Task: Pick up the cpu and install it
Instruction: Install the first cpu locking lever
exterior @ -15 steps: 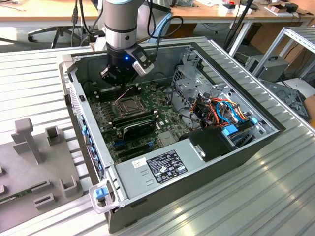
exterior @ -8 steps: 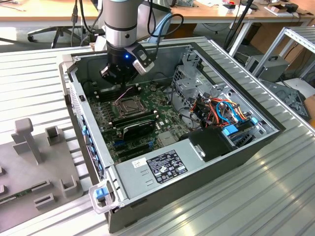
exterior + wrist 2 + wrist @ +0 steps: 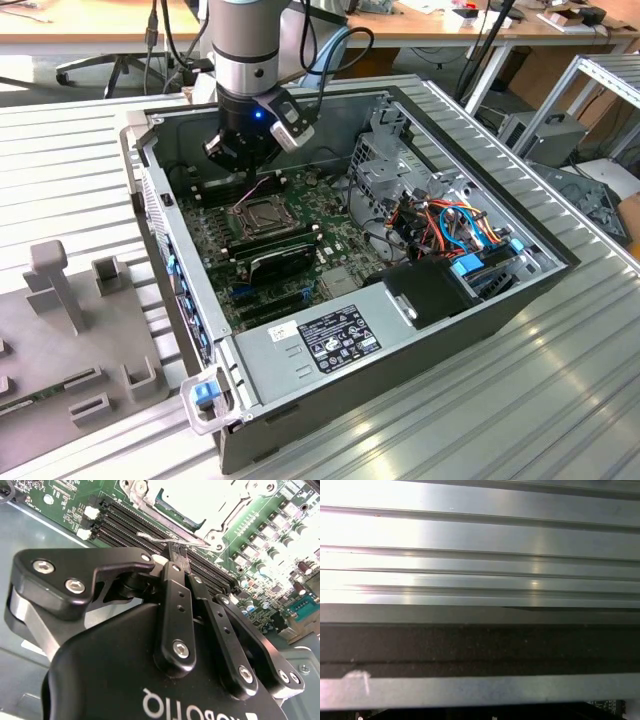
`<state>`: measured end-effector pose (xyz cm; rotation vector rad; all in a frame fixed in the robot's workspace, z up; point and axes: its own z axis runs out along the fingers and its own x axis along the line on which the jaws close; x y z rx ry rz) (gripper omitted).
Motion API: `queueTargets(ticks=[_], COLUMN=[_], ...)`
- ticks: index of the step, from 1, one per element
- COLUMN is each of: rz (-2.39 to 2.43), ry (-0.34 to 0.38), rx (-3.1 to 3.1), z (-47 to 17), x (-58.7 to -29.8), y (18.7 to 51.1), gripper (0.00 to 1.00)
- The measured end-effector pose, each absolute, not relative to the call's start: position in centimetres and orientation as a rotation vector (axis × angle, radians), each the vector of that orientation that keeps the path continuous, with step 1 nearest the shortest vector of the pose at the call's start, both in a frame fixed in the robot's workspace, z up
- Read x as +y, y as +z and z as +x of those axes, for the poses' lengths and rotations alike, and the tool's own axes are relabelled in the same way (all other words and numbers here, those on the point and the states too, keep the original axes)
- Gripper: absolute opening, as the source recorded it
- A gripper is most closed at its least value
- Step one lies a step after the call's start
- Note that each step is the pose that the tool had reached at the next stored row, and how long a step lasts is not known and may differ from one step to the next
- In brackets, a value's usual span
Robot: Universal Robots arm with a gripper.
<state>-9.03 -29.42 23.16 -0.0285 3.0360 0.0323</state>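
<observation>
**Gripper low inside the case, fingers pinched at the socket's edge**

The gripper [image 3: 178, 555] is down inside the open computer case [image 3: 480, 300], and in the second wrist view its two black fingers [image 3: 172, 600] are drawn together, tips nearly meeting right at a thin wire lever [image 3: 165, 539] that runs along the near edge of the socket [image 3: 200, 502]. Whether the tips actually clamp that lever, I cannot tell. In the exterior view the gripper [image 3: 240, 165] hangs off the grey arm [image 3: 245, 45], a blue light glowing on the wrist, just above the dark square socket [image 3: 262, 213] on the green motherboard [image 3: 300, 250].

And the cpu? Inside the socket frame the second wrist view shows a pale, glare-washed flat surface [image 3: 192, 497], which may be the chip; I cannot say for sure.

Beside the socket run long black memory slots [image 3: 125, 522]. Further out, orange and blue cables [image 3: 455, 225] bunch at the exterior view's right of the case. The case sits on a ribbed metal table [image 3: 500, 400], with grey fixture blocks [image 3: 70, 290] off to the exterior view's left. The first wrist view catches ribbed metal [image 3: 480, 555] above a dark band.
</observation>
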Motion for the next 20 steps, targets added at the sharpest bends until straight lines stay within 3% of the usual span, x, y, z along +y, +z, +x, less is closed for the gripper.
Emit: queueTargets(ticks=[20], rz=[-0.028], ry=[0.032], rx=[3.036], z=[-8.89], x=[-29.42], y=[22.56], gripper=[0.11])
